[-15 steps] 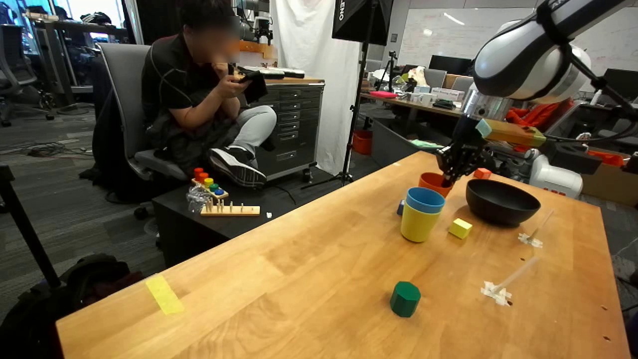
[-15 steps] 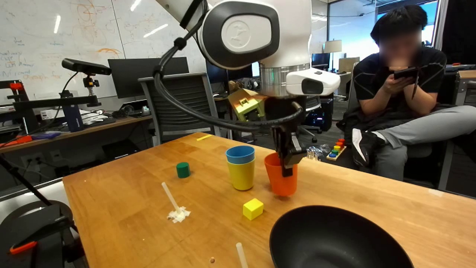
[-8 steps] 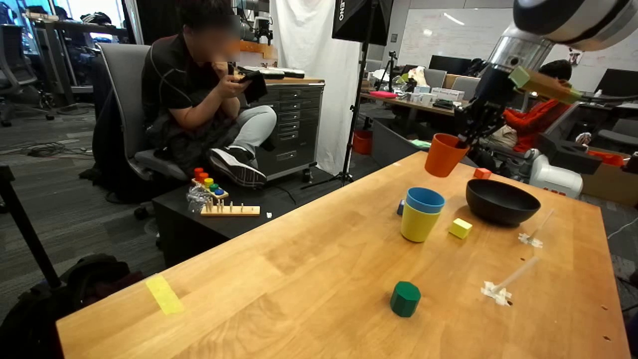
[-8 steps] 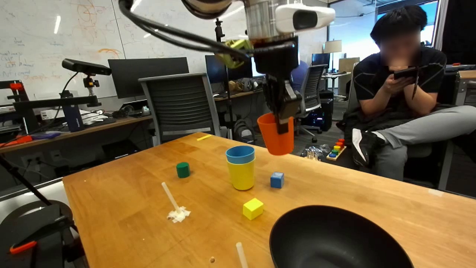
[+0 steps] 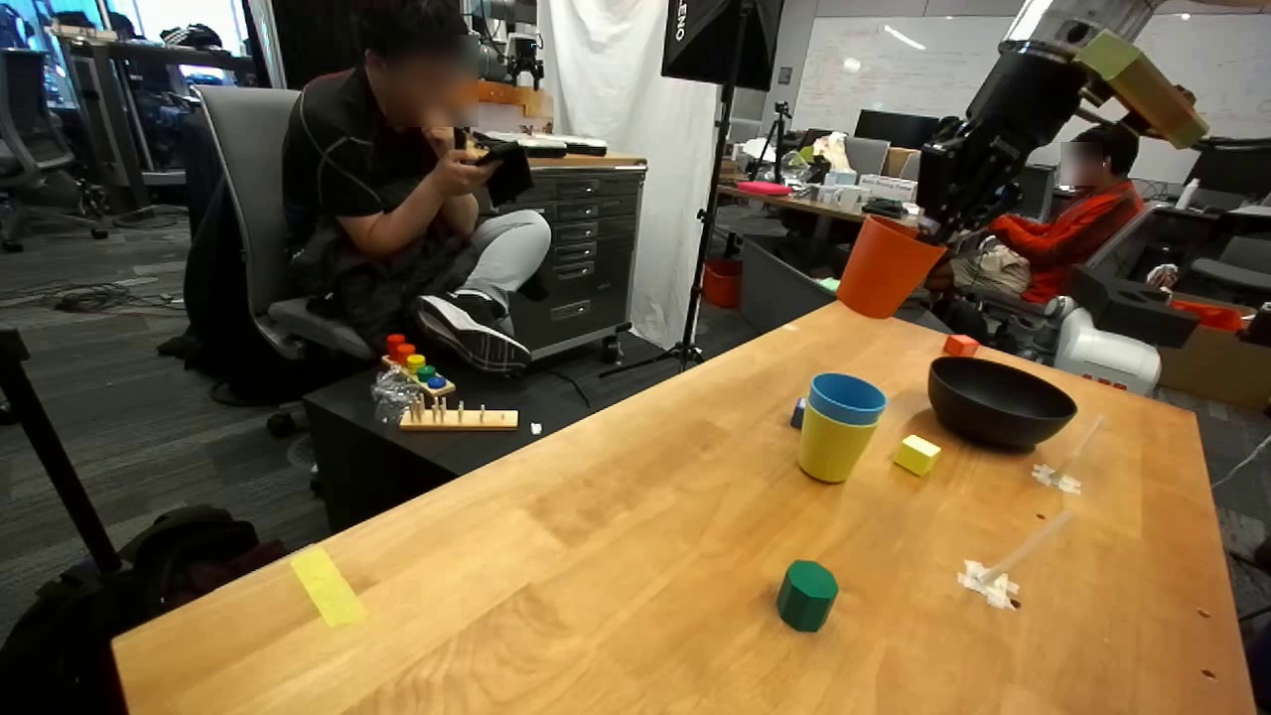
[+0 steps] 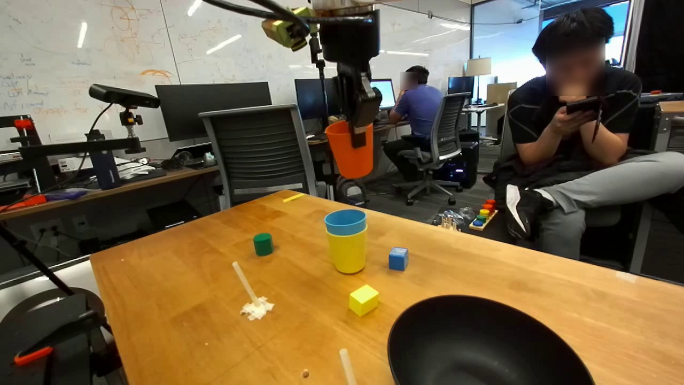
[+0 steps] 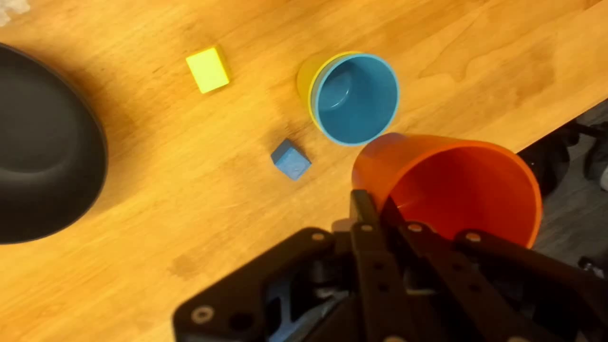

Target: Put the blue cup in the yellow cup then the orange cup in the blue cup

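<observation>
The black two-fingered gripper (image 7: 377,205) is pinching the wall of the orange tapered plastic cup (image 5: 884,273), its jaws nearly together, holding it tilted aloft. The light-blue round plastic cup (image 7: 358,102) is sitting inside the bright yellow round plastic cup (image 6: 347,252), which is standing upright on the light-brown wooden table (image 5: 596,556) near a small blue cube (image 6: 398,259).

Wooden table (image 6: 187,305), exterior view: yellow cup (image 6: 347,254) stood mid-table, blue block (image 6: 398,259) set just to right, yellow block (image 6: 364,300) nearer, green block (image 6: 263,244) left; black bowl (image 6: 481,342) placed near right; two pale sticks (image 6: 246,283) taped down; orange-red block (image 5: 960,345) seen near bowl.
</observation>
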Available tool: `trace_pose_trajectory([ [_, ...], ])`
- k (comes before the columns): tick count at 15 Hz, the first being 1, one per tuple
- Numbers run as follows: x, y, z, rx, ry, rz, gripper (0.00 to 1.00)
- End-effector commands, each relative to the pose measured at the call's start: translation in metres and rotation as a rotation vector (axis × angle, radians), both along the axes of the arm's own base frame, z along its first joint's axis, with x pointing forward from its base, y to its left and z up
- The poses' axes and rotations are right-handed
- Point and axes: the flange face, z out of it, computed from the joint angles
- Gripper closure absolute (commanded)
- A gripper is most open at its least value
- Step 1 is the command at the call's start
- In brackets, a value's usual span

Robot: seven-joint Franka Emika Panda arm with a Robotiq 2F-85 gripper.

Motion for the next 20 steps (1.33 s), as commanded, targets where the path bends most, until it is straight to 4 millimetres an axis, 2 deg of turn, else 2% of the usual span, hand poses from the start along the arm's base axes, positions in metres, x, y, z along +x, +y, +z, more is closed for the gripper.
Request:
trace_pose_trajectory([
  [1, 0.001, 0.018, -0.006, 0.044, 0.013, 0.038, 0.97],
  [5, 0.008, 0.027, -0.028, 0.034, 0.054, 0.045, 0.97],
  [11, 0.015, 0.023, -0.056, 0.024, 0.091, 0.032, 0.97],
  [20, 0.019, 0.017, -0.078, -0.013, 0.107, 0.011, 0.97],
])
